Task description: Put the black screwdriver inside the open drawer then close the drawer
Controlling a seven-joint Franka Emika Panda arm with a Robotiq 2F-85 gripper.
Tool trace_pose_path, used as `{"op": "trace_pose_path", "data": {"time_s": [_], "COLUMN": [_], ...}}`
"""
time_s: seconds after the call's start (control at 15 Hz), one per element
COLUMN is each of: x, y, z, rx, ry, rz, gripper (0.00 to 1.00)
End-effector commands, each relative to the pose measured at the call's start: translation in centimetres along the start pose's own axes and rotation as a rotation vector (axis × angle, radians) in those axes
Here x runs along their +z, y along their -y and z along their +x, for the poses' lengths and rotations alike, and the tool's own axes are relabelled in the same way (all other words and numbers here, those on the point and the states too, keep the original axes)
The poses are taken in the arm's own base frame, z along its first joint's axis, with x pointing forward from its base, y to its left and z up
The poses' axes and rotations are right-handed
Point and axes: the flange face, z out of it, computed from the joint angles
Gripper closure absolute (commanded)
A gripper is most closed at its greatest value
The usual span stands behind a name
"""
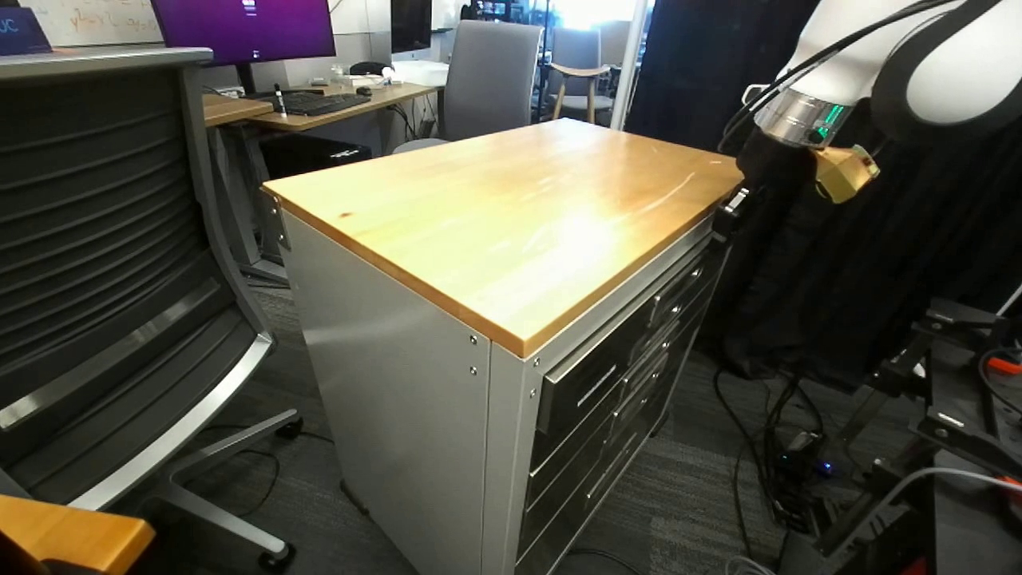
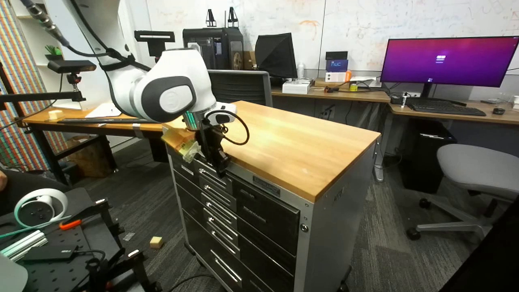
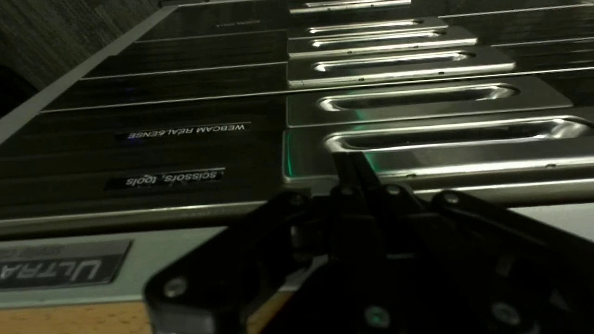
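The drawer (image 1: 595,359) is the uppermost of the grey cabinet's stack. Its dark front stands slightly proud of the cabinet in an exterior view, and its inside does not show. It also shows in an exterior view (image 2: 267,201). In the wrist view the drawer front (image 3: 253,183) carries a "scissors, tools" label and a long metal handle. My gripper (image 3: 350,160) is shut and holds nothing visible, with its fingertips in front of the handle's left end; I cannot tell if they touch. In an exterior view my gripper (image 2: 221,172) points down past the cabinet's front edge. The black screwdriver is out of view.
The wooden cabinet top (image 2: 300,152) has its front edge right beside the gripper. Lower drawers (image 2: 221,219) with metal handles lie below. An office chair (image 1: 120,279) stands beside the cabinet. A black table with gear (image 2: 77,243) stands in front. A dark curtain hangs behind the arm.
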Motion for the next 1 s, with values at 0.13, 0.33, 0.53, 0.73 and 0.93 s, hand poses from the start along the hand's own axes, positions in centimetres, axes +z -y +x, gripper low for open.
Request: {"op": "trace_pose_path", "data": {"time_s": [0.13, 0.33, 0.53, 0.73, 0.93], "x": [-3.3, -3.9, -5.4, -7.2, -8.0], "y": [-0.1, -0.1, 0.0, -1.3, -1.9], "z": [-0.1, -1.3, -1.8, -2.0, -1.7], "rx": [-0.054, -0.091, -0.193, -0.269, -0.347], "ry": [-0.251, -0.303, -0.219, -0.089, 0.061], "rz": [0.037, 0.036, 0.018, -0.012, -0.124], "gripper": [0.94, 0.95, 0.68, 0.56, 0.31]}}
